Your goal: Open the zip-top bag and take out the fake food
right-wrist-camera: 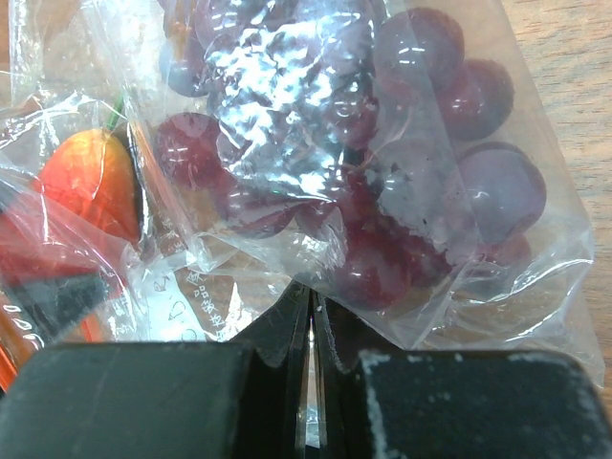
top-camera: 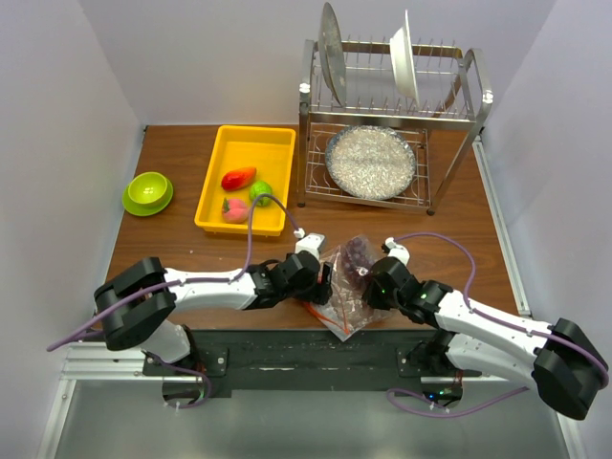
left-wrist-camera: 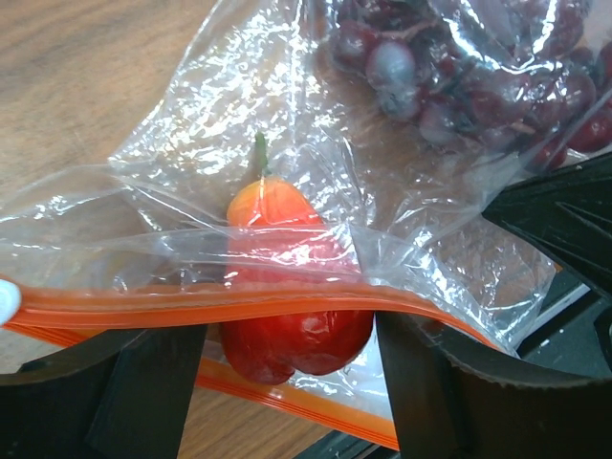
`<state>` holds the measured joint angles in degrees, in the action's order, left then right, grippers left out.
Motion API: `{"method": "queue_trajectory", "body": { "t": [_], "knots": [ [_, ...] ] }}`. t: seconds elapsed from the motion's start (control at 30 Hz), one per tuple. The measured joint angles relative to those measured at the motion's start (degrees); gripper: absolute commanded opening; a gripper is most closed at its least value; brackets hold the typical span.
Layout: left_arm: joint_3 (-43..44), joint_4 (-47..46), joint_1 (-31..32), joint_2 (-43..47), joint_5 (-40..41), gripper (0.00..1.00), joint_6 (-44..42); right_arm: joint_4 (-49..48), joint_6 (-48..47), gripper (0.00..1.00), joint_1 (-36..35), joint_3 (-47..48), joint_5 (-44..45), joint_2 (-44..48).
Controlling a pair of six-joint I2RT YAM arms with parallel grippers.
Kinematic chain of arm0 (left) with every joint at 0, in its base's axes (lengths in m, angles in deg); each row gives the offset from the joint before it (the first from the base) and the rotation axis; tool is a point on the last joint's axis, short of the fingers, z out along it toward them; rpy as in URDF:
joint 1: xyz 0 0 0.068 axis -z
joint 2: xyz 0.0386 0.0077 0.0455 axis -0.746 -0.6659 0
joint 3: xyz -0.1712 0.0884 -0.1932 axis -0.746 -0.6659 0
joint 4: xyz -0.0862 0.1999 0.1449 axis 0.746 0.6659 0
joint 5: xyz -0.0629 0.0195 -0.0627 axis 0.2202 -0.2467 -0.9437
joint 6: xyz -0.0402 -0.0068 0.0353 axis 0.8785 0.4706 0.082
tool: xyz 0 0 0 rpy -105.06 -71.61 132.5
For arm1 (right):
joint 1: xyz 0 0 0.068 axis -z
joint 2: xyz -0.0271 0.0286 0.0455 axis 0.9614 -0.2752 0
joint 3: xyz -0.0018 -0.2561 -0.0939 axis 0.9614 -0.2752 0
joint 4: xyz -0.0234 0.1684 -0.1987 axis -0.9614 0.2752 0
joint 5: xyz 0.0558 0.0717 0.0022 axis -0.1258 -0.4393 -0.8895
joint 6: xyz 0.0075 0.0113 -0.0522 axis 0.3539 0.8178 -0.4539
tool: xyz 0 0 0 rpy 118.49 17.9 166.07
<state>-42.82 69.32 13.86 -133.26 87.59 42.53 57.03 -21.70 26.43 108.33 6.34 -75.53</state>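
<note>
The zip-top bag (top-camera: 349,287) lies on the table's near edge between my grippers, its orange zip strip (left-wrist-camera: 191,304) parted. Inside are a dark purple grape bunch (right-wrist-camera: 382,191), which also shows from above (top-camera: 356,253), and a red-orange fruit with a green stem (left-wrist-camera: 287,287) lying in the bag's mouth. My left gripper (left-wrist-camera: 292,382) is open, one finger on each side of that fruit, close to it. My right gripper (right-wrist-camera: 311,316) is shut on a fold of the bag's plastic just under the grapes.
A yellow tray (top-camera: 215,182) at back left holds an orange-red piece (top-camera: 238,178), a green fruit (top-camera: 260,191) and a pink peach (top-camera: 234,208). A lime-green bowl (top-camera: 148,191) stands at far left. A dish rack (top-camera: 392,124) with plates stands at the back.
</note>
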Motion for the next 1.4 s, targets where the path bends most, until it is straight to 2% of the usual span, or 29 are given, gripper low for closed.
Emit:
{"method": "queue_trajectory", "body": {
  "t": [0.13, 0.27, 0.37, 0.47, 0.57, 0.67, 0.7, 0.83, 1.07, 1.2, 1.27, 1.4],
  "knots": [
    [0.0, -0.02, -0.24, 0.0, 0.46, 0.66, -0.04, -0.02, 0.0, 0.08, 0.0, 0.0, 0.0, 0.0],
    [0.0, -0.04, -0.28, -0.02, 0.48, 0.67, -0.22, -0.07, 0.02, 0.08, 0.0, 0.0, 0.02, -0.07],
    [0.0, -0.2, -0.28, -0.11, 0.33, 0.65, -0.68, -0.13, 0.0, 0.08, 0.0, 0.0, 0.02, -0.26],
    [0.0, -0.26, -0.28, -0.11, 0.26, 0.68, -1.07, -0.11, 0.02, 0.09, 0.0, -0.02, 0.07, -0.59],
    [0.0, -0.35, -0.28, -0.22, 0.11, 0.68, -1.36, -0.2, 0.0, 0.09, 0.0, -0.02, 0.17, -0.76],
    [0.0, -0.76, -0.28, -0.42, -0.09, 0.5, -1.44, -0.28, 0.02, 0.09, -0.02, -0.02, 0.44, -1.16],
    [0.0, -0.87, -0.28, -0.42, -0.24, 0.4, -1.64, -0.26, 0.02, 0.09, 0.0, -0.02, 0.55, -1.16],
    [0.0, 0.07, -0.28, 0.15, -0.72, 0.23, -2.19, 0.04, 0.02, 0.09, 0.0, -0.02, 1.2, -0.94],
    [-2.86, 2.93, -1.03, 5.66, -4.92, 0.2, -2.21, 0.46, 0.02, 0.09, 0.04, -0.02, 1.73, 0.2],
    [-6.43, 3.21, -2.58, 9.88, -8.7, 0.12, -2.01, 0.44, -0.04, 0.08, 0.04, -0.02, 1.7, 0.0],
    [-8.15, 3.8, -3.58, 12.17, -10.54, 0.12, -1.73, 0.46, -0.15, 0.08, 0.04, -0.02, 1.7, -0.04],
    [-10.47, 6.64, -4.5, 16.94, -11.5, 0.06, -0.35, 0.66, -0.2, 0.09, 0.04, -0.02, 1.68, 0.37]
  ]
}}
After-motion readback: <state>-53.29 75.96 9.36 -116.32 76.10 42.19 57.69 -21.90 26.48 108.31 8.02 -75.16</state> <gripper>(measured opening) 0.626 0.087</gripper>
